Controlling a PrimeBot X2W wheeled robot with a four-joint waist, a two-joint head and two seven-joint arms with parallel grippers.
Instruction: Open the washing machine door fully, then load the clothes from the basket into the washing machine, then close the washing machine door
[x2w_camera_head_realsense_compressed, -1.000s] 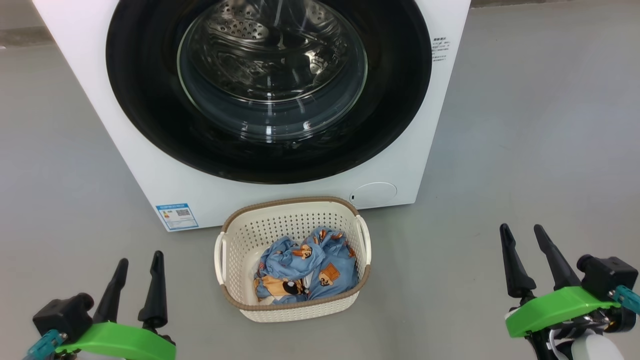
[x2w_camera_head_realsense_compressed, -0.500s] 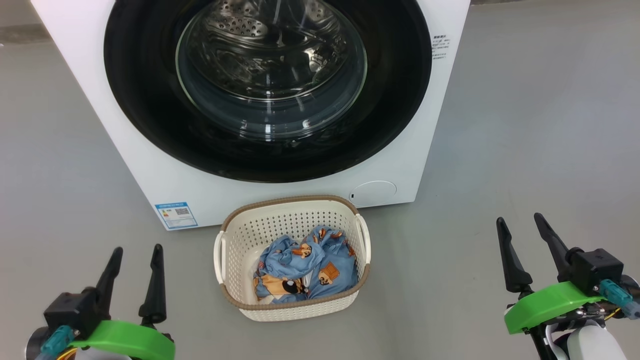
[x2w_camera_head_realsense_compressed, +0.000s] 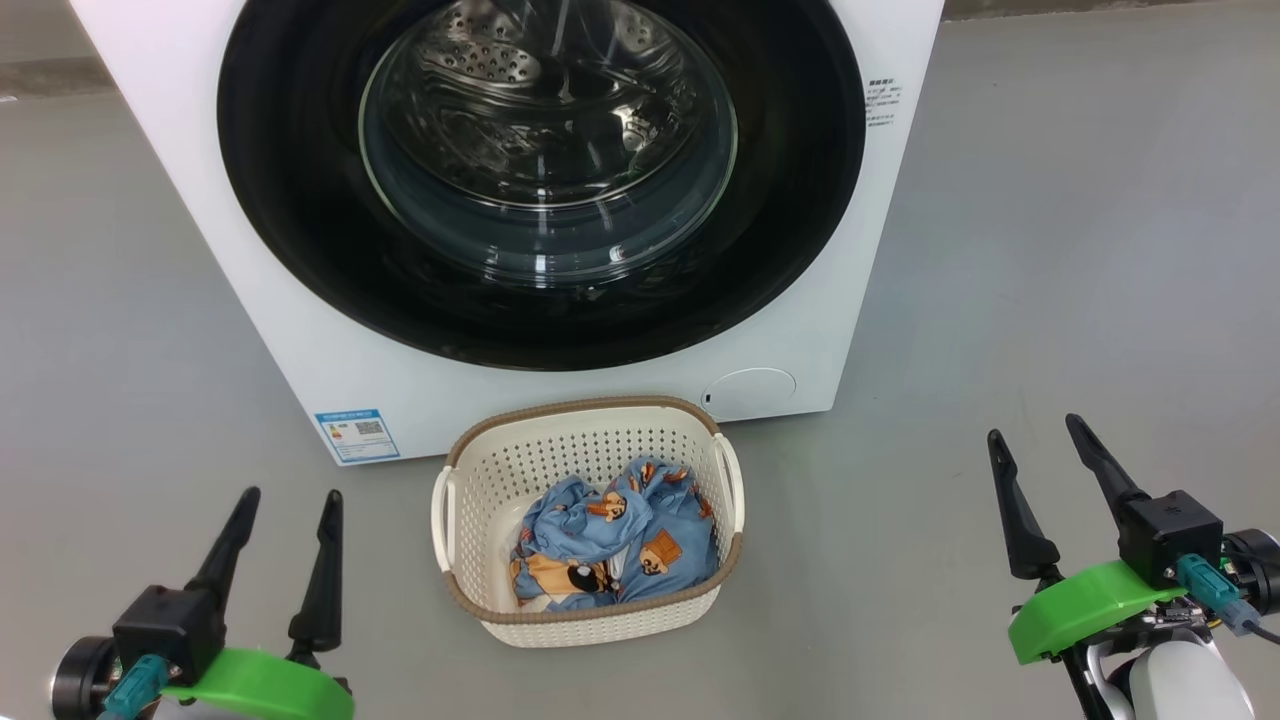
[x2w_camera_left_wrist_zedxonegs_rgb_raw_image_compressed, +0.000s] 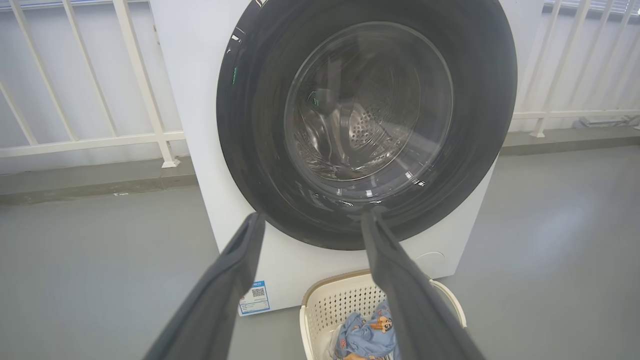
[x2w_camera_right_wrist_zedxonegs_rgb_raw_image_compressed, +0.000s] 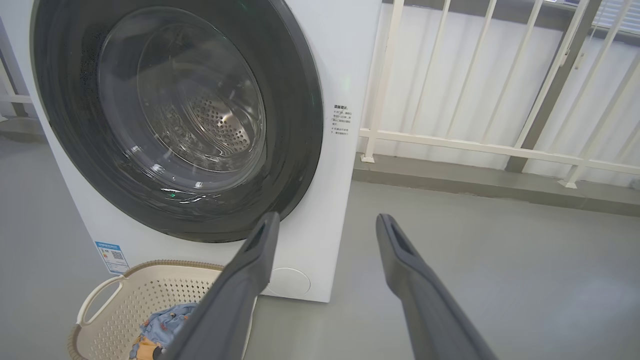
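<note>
White washing machine (x2w_camera_head_realsense_compressed: 300, 330) stands on the grey floor (x2w_camera_head_realsense_compressed: 1050, 250) in the head view, its door (x2w_camera_head_realsense_compressed: 790, 200) shut. The basket (x2w_camera_head_realsense_compressed: 590, 625) just before it holds the clothes (x2w_camera_head_realsense_compressed: 620, 540). Left end effector (x2w_camera_head_realsense_compressed: 291, 494) and right end effector (x2w_camera_head_realsense_compressed: 1032, 427) hang spread wide, empty. Left wrist view: parted fingers (x2w_camera_left_wrist_zedxonegs_rgb_raw_image_compressed: 225, 280) frame the door. Right wrist view: fingers (x2w_camera_right_wrist_zedxonegs_rgb_raw_image_compressed: 415, 280) wide, basket at lower left.

The left gripper (x2w_camera_head_realsense_compressed: 291, 492) and right gripper (x2w_camera_head_realsense_compressed: 1032, 426) match: two long black fingers (x2w_camera_head_realsense_compressed: 1012, 500), tapering to points, on a bright green curved bracket (x2w_camera_head_realsense_compressed: 1085, 605). Each bracket carries a black boxy block (x2w_camera_head_realsense_compressed: 1168, 535) with a teal plug (x2w_camera_head_realsense_compressed: 1205, 588) (a dark cable (x2w_camera_head_realsense_compressed: 1260, 628) trails from the right one). The right forearm (x2w_camera_head_realsense_compressed: 1175, 685) is white and rounded.
</note>
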